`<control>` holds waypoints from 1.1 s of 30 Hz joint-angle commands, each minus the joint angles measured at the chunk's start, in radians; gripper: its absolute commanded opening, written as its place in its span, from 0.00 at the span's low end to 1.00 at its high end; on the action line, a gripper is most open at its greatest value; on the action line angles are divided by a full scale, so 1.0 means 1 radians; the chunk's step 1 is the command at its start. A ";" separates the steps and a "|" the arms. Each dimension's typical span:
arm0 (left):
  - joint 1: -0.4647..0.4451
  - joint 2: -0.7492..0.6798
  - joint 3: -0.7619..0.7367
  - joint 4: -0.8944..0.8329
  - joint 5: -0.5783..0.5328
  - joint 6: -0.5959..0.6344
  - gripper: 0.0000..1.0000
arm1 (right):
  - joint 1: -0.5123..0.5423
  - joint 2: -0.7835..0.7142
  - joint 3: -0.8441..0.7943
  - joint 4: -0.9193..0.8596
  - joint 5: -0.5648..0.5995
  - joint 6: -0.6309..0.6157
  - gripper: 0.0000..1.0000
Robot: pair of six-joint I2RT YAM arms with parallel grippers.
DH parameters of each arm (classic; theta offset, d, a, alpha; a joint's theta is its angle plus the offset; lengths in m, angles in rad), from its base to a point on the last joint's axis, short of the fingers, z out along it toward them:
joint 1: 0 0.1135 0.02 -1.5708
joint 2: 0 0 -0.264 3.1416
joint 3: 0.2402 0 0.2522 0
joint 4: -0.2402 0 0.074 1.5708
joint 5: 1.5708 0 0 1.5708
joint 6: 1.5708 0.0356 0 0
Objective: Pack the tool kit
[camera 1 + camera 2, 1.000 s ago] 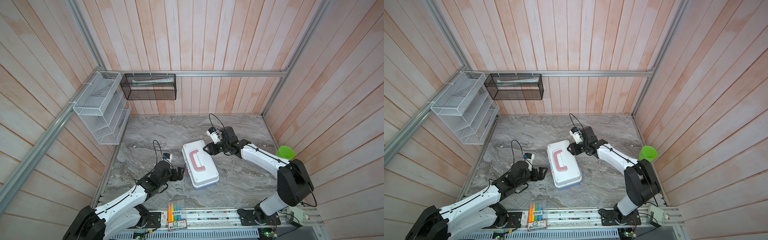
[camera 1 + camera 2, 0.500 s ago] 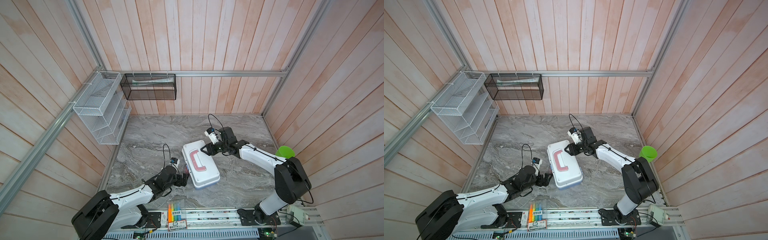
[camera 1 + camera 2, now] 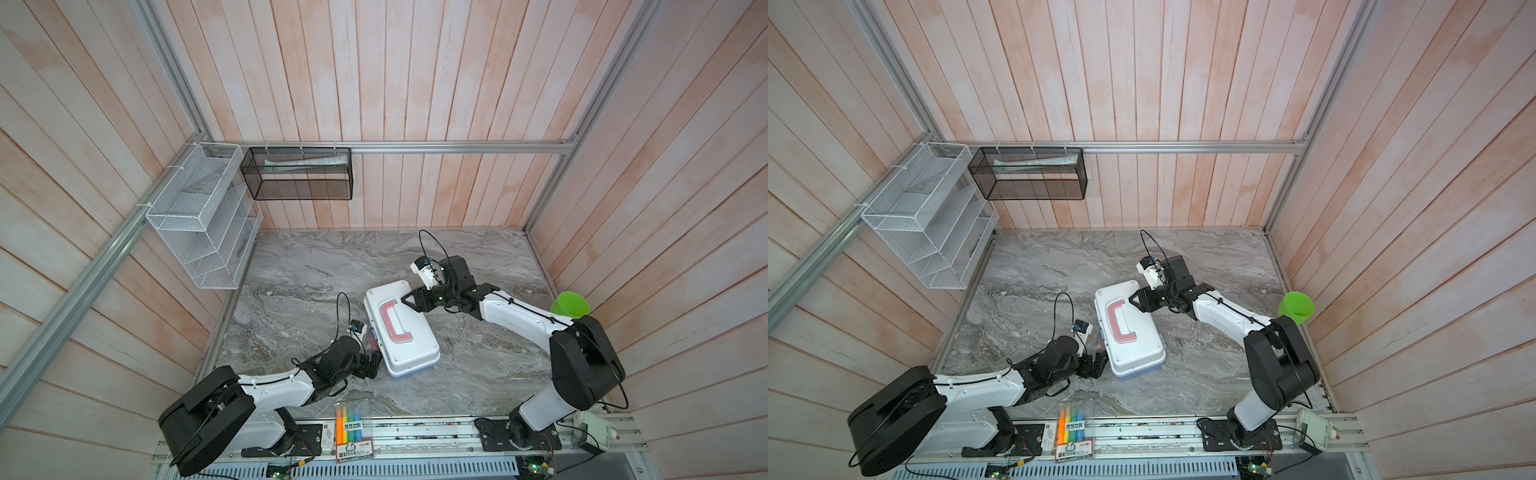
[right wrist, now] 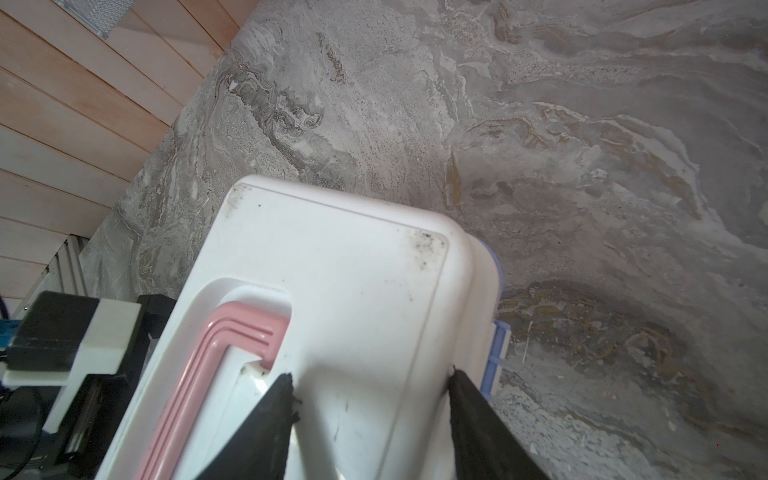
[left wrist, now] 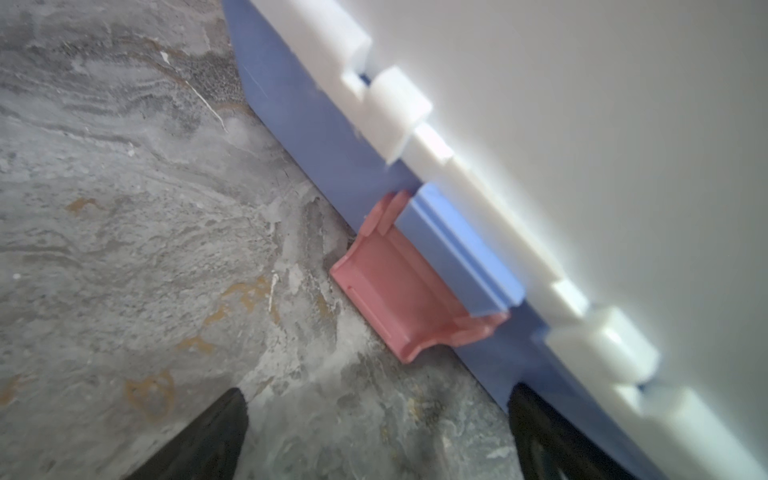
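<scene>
The tool kit (image 3: 411,349) (image 3: 1136,353) lies closed on the marble table, a white lid with a pink C-shaped handle over a light blue base. My right gripper (image 3: 409,300) (image 4: 370,373) is at its far end. One finger rests at the handle recess and the other against the lid's outer side, gripping that strip of lid. My left gripper (image 3: 372,365) (image 5: 378,390) sits low on the table at the case's near left side, open and empty. In the left wrist view the pink latch (image 5: 407,291) sticks out from the blue base just ahead of the open fingers.
A clear pack of coloured highlighters (image 3: 352,419) lies at the table's front edge. A green cup (image 3: 569,305) stands at the right wall. A white wire rack (image 3: 199,220) and a black mesh basket (image 3: 297,174) hang on the walls at the back left.
My left arm has dropped lower and slid toward the case's near left corner, jaws still wide. The right gripper and the case have stayed put.
</scene>
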 commanded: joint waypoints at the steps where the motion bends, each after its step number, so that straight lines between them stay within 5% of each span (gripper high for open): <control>1: -0.005 0.032 -0.001 0.047 -0.070 0.022 1.00 | 0.008 0.002 -0.035 -0.051 -0.030 0.009 0.57; 13: -0.005 0.161 0.087 0.000 -0.225 -0.046 1.00 | 0.013 -0.010 -0.058 -0.037 -0.039 0.022 0.57; 33: -0.003 0.047 0.095 -0.134 -0.331 -0.115 1.00 | 0.014 -0.044 -0.100 0.007 -0.050 0.031 0.57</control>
